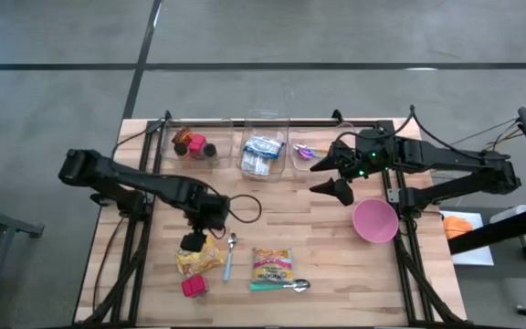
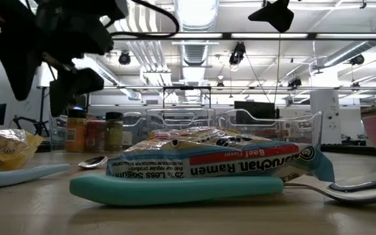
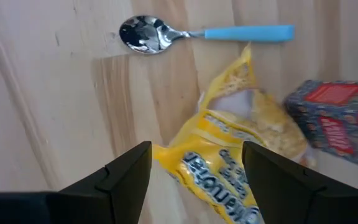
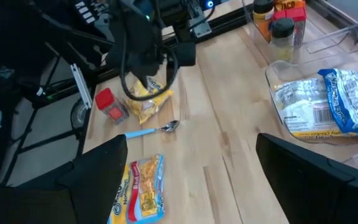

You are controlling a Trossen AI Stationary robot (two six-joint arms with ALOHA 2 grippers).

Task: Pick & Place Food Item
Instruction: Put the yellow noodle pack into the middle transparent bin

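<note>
Two spread fingers of our left tool (image 3: 194, 180) hung over the yellow noodle packet (image 3: 241, 155) on the counter (image 3: 48, 112); we needed to descend squarely before closing, clear of the spoon (image 3: 197, 34).

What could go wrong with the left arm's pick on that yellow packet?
1. The left gripper hovers open over one end of the yellow packet; an off-centre pinch on crinkly film might slip or let the bag swing.
2. The red box and the blue-handled spoon lie right beside the packet, so a descending finger could knock either.
3. The right gripper waits open near the clear bins; if the drop goes there, the arms may crowd each other.
</note>
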